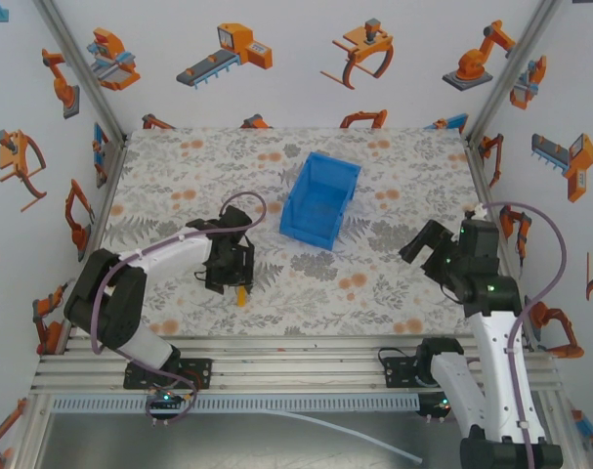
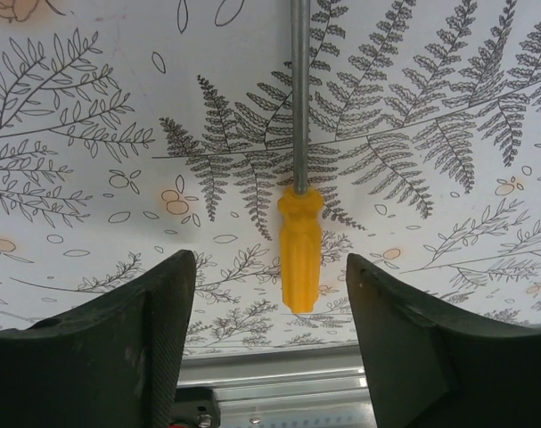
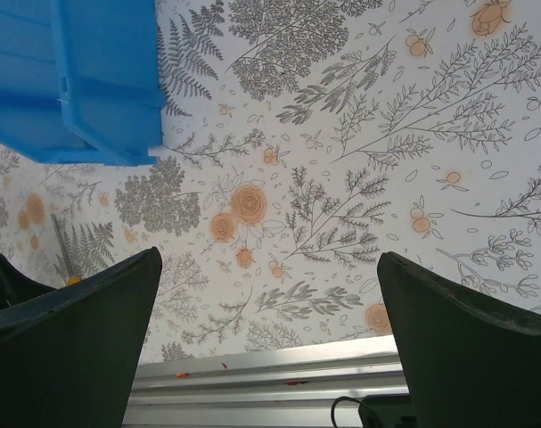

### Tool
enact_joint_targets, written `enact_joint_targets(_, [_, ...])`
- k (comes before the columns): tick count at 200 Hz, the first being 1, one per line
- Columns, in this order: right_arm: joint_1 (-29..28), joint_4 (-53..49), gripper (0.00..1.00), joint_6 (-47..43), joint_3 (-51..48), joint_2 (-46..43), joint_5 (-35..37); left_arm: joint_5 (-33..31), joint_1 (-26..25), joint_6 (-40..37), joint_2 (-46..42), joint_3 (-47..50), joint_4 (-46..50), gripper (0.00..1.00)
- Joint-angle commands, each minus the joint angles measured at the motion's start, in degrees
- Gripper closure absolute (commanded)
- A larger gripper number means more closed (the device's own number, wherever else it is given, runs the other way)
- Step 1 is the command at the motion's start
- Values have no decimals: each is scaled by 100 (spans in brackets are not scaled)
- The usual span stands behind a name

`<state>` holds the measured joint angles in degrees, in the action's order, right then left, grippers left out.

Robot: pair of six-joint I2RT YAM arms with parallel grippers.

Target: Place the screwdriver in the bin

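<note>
The screwdriver [image 2: 300, 250] [image 1: 241, 292] lies flat on the surface, on a mat [image 1: 179, 166] printed with grey ferns and orange flowers. It is near the front edge, well apart from the bin [image 1: 320, 200]. Its ribbed yellow handle points toward the slotted aluminium rail [image 1: 296, 363]; the thin grey shaft points away. The left gripper [image 1: 230, 278] [image 2: 270, 267] hangs over it, jaws open, dark textured fingers [image 2: 154, 330] either side of the handle, clear of it. The smooth blue plastic bin stands open-topped at mid-surface. The right gripper [image 1: 421, 244] [image 3: 270, 259] hovers at the right, jaws spread, empty. The white walls [image 1: 306, 88] carry orange robot prints.
</note>
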<state>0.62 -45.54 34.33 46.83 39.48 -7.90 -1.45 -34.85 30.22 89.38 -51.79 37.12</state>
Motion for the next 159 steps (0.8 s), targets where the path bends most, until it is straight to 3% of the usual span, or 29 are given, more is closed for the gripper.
enact_joint_targets(1, [-28,-204,1,72,-6,-149,-25,-163,-28,86,93,123,-38,39])
enact_joint_targets(25, [-28,-302,1,74,-16,-254,-18,-309,-62,86,209,152,-66,49])
enact_joint_targets(82, [-27,-472,1,57,80,-415,-19,-454,-376,29,402,38,-82,55])
enact_joint_targets(149, [-27,-539,1,29,108,-477,-5,-825,-505,-40,471,-112,56,84])
enact_joint_targets(159, [-28,-538,1,20,99,-457,-1,-968,-523,-123,455,-193,80,85])
